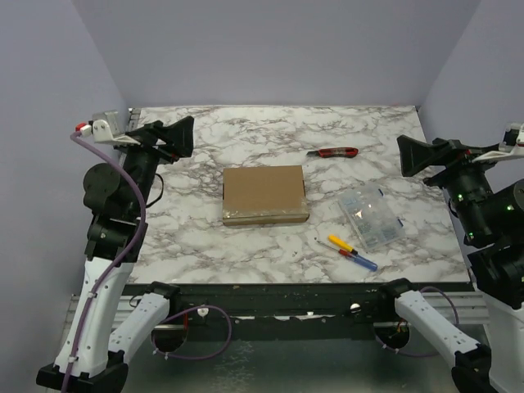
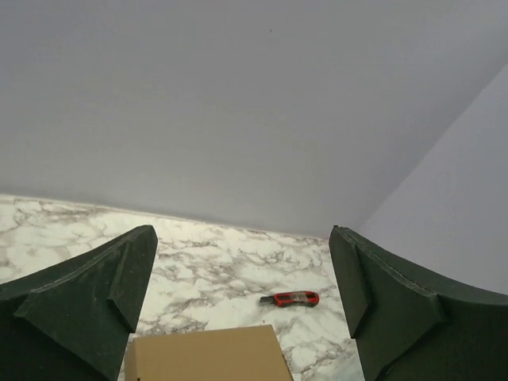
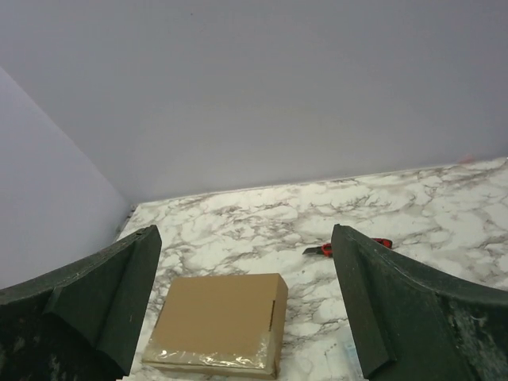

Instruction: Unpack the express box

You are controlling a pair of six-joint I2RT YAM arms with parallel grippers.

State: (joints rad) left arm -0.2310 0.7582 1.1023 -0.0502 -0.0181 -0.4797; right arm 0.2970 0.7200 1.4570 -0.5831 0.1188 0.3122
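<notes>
The flat brown cardboard express box (image 1: 264, 195) is lying shut in the middle of the white marble table (image 1: 196, 241), its lid down and clear tape shining along its near edge. So I am judging that the unpacking is not yet begun and that I am standing at its first step. My left claw (image 1: 183, 136) is hanging over the table's left side, raised and well apart from the box, its dark fingers spread wide and holding nothing. My right claw (image 1: 412, 154) is hovering by the right edge, equally wide and empty, with the box well off to its left. The next move, I am thinking, is calling for the tape to be cut. The red-handled utility knife (image 1: 333, 152) is lying beyond the box, nearer my right claw, and wants a careful pinch along its slim body. A clear plastic compartment case (image 1: 372, 216) and two coloured screwdrivers (image 1: 352, 252) are resting to the box's right.
</notes>
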